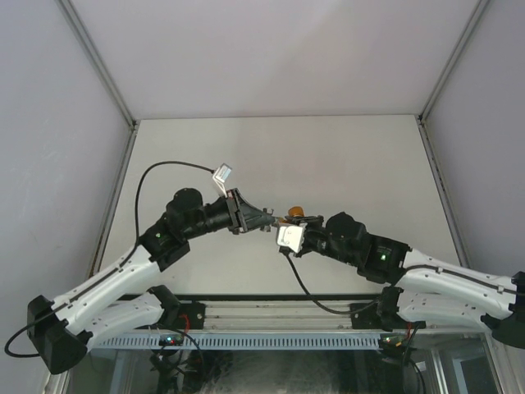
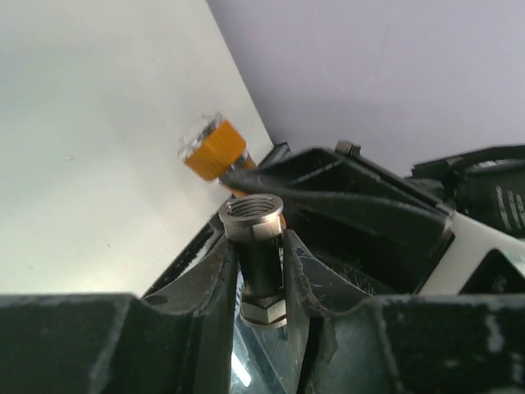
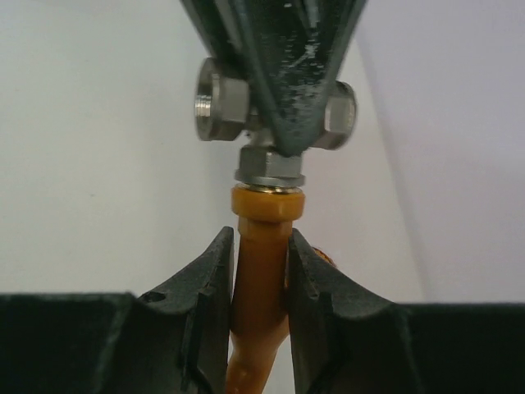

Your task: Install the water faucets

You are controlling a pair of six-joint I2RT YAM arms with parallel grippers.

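above the middle of the table (image 1: pixel 344 156), the left gripper (image 2: pixel 258 263) pinches the grey fitting (image 2: pixel 252 215) and the right gripper (image 3: pixel 258 271) pinches the orange tap body (image 3: pixel 262 205), ends meeting, perhaps part threaded. keep both axes lined up while turning.

The left arm (image 1: pixel 115 279) and right arm (image 1: pixel 447 275) reach from the near edge of the counter (image 1: pixel 344 156), elbows out, meeting tip to tip above its middle. The left gripper (image 1: pixel 262 221) has its jaws clamped on the grey metal fitting (image 2: pixel 251 215). The right gripper (image 1: pixel 285 220) pinches the orange tap body (image 3: pixel 261 271).
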